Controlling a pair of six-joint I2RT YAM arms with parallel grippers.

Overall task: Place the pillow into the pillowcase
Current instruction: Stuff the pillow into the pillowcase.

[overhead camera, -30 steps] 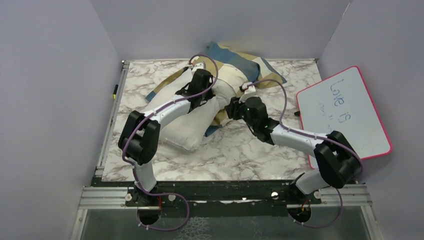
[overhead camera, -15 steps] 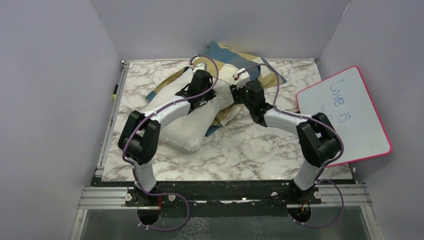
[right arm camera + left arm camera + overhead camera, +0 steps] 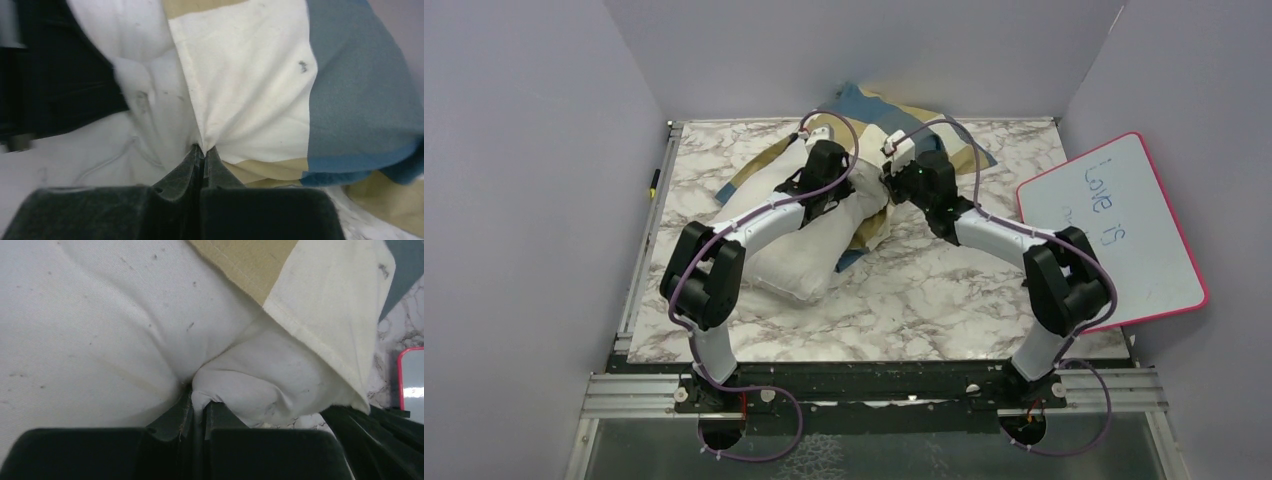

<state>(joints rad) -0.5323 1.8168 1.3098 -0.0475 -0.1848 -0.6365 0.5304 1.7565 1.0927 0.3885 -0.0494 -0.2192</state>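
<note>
Two grips: both tight on cloth.
L gripper (image 3: 197, 399): fingers pinched shut on a fold of pillow (image 3: 100, 330).
R gripper (image 3: 202, 152): fingers pinched shut on cream hem of pillowcase (image 3: 260, 75).
Pillow: mid table (image 3: 904, 300), far end under pillowcase hem, near end bare.

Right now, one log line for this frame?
left gripper: shut on pillow | right gripper: shut on pillowcase edge | pillow: far end inside pillowcase, near end out
</note>
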